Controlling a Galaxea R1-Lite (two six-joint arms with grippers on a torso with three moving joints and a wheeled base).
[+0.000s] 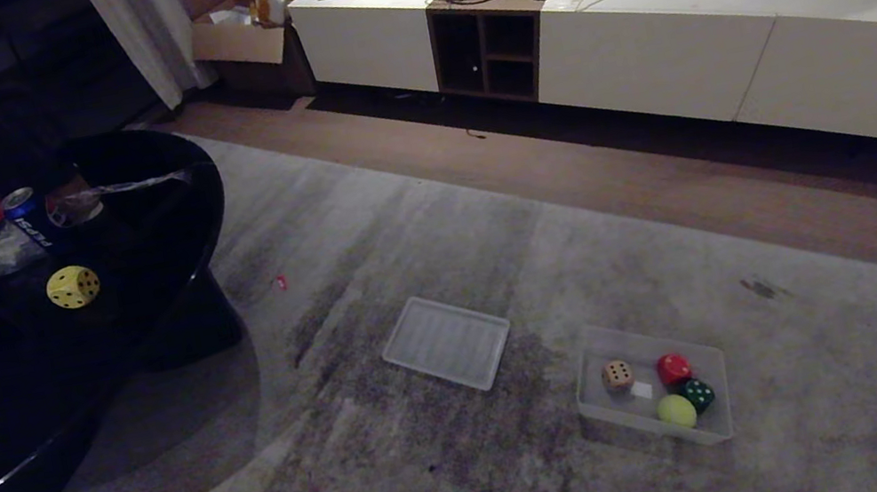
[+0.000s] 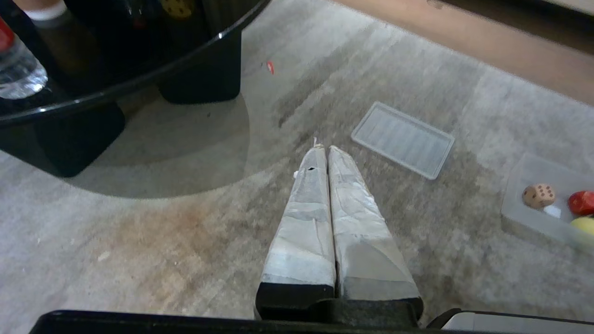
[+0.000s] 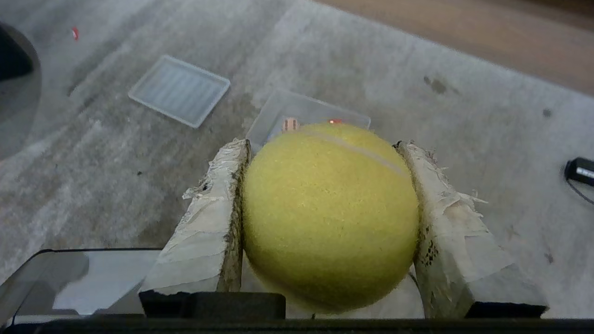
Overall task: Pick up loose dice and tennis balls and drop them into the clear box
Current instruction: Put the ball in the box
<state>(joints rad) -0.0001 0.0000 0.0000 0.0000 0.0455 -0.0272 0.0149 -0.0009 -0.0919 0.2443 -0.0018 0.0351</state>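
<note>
While the tennis ball (image 3: 330, 218) fills most of the right wrist view, it hides nearly all of the clear box (image 3: 274, 116) behind it; only a corner of the box and slivers of the cream die (image 3: 290, 124) and red die (image 3: 335, 121) show. Neither arm appears in the head view.

Right gripper (image 3: 327, 148): taped fingers spread about halfway, clamped on either side of the ball, held above the rug (image 1: 409, 486) and pointing toward the box.

Left gripper (image 2: 326, 149): fingers pressed together, nothing between them, aimed down over bare rug near the black table (image 2: 139, 79).

Box (image 1: 714, 378) sits on the rug and holds the cream die (image 1: 617, 376), red die (image 1: 673, 368), a green die (image 1: 698, 394) and a second ball (image 1: 676, 411). The lid (image 1: 446, 342) lies flat just beside it, apart. The yellow die (image 1: 73, 287) sits on the table (image 1: 167, 240), back from the edge. Open rug lies between table and box.
</note>
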